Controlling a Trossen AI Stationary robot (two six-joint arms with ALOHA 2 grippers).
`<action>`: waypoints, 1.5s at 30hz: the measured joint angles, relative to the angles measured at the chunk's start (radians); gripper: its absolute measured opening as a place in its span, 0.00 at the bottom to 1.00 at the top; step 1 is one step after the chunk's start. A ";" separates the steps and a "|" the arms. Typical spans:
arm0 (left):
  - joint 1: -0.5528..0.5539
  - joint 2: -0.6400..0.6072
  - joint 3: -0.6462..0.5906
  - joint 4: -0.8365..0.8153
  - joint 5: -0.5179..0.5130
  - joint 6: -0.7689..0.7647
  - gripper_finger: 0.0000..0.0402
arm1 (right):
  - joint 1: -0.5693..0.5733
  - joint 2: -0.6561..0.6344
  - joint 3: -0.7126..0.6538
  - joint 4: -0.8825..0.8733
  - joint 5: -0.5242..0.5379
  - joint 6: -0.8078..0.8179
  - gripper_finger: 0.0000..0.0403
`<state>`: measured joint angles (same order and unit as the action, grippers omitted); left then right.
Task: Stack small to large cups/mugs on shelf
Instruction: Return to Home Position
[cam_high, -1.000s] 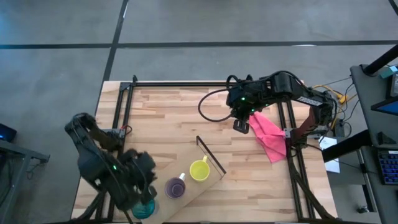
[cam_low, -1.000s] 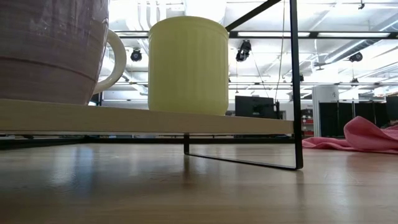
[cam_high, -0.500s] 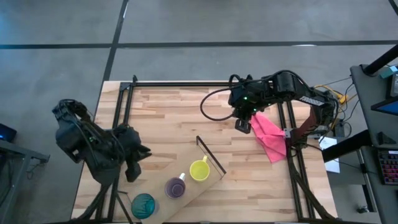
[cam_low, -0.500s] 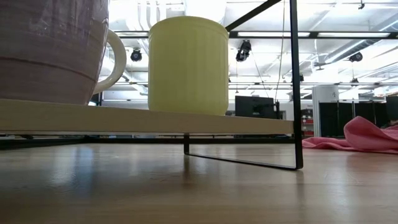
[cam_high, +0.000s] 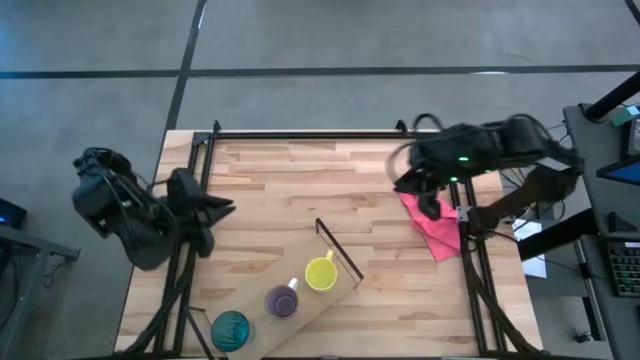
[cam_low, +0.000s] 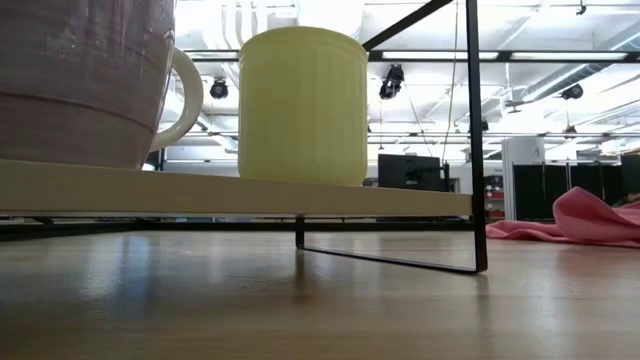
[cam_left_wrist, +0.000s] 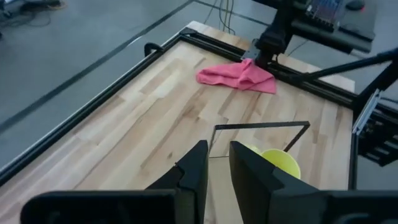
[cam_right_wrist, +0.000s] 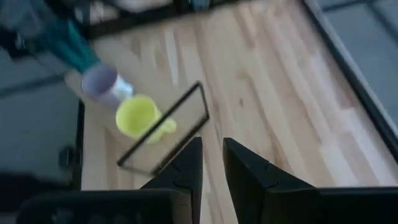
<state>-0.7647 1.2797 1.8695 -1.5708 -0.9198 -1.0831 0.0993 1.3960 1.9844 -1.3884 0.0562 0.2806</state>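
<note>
Three cups stand in a row on the shelf board (cam_high: 300, 300): the teal tumbler (cam_high: 230, 328), the purple cup (cam_high: 282, 302) and the yellow mug (cam_high: 320, 272), which is closest to the dark frame upright (cam_high: 338, 250). In the low view the purple cup (cam_low: 80, 80) and the yellow mug (cam_low: 303, 105) rest on their bases on the board (cam_low: 230, 195). My left gripper (cam_high: 224, 208) (cam_left_wrist: 217, 149) hangs slightly open over the table's left part, away from the cups. My right gripper (cam_high: 430, 207) (cam_right_wrist: 212, 146) is slightly open above the pink cloth.
A crumpled pink cloth (cam_high: 432, 220) (cam_low: 580, 220) lies near the table's right edge, under my right arm. Dark metal rails (cam_high: 300, 135) run along the far, left and right edges. Bare wood (cam_high: 290, 190) spreads between the arms and the board.
My left gripper has risen off the teal tumbler and drawn back toward the table's far left; the tumbler stays standing on the board. My right gripper has risen and moved a little toward the right edge, over the pink cloth.
</note>
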 joint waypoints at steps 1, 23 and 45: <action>0.000 -0.023 -0.022 0.000 0.000 -0.013 0.13 | 0.012 -0.038 -0.040 0.041 0.025 0.017 0.15; 0.000 -0.615 -0.891 0.774 -0.061 0.245 0.13 | 0.108 -0.642 -1.149 1.201 0.069 0.112 0.15; -0.001 -1.073 -1.452 1.387 0.135 0.543 0.13 | 0.108 -0.791 -1.641 1.901 0.068 0.084 0.15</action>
<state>-0.7654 0.2066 0.4176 -0.1834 -0.7850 -0.5402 0.2073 0.6050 0.3438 0.5129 0.1247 0.3642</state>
